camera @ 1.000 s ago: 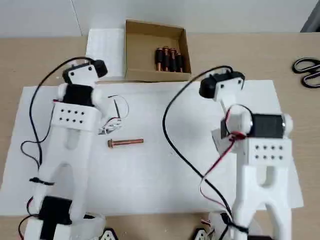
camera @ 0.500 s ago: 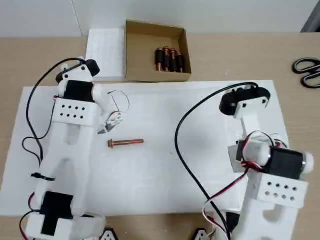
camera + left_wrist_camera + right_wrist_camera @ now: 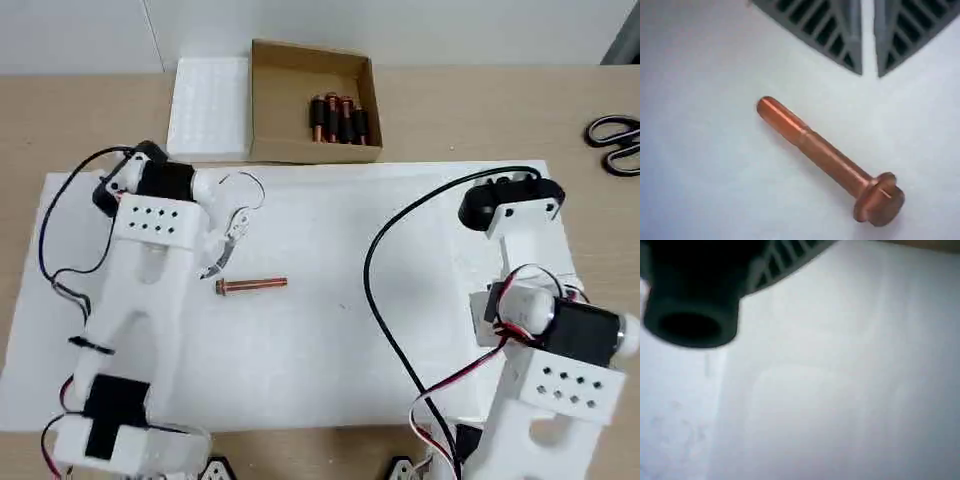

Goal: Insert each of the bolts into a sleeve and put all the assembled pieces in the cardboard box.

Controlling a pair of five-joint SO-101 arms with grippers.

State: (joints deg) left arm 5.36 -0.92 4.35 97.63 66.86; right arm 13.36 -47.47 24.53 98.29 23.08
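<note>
A copper bolt (image 3: 250, 286) (image 3: 825, 160) lies flat on the white foam sheet (image 3: 330, 350), apart from everything else. My left gripper (image 3: 226, 246) (image 3: 867, 55) hangs just beside the bolt's head end, its grey fingers (image 3: 840, 35) shut to a narrow slit with nothing between them. At the sheet's right side, the right arm (image 3: 510, 210) holds a black sleeve (image 3: 690, 310), open end showing, in my right gripper (image 3: 735, 280), above bare foam. The cardboard box (image 3: 268, 100) at the back holds several assembled pieces (image 3: 338, 120).
A white foam block (image 3: 210, 110) lies left of the box. Scissors (image 3: 615, 140) rest on the wooden table at the far right. Black cables loop from both arms over the sheet.
The right arm has drawn back from the middle toward the sheet's right side. The left arm has swung nearer, bringing its gripper closer to the bolt. The bolt has not moved.
</note>
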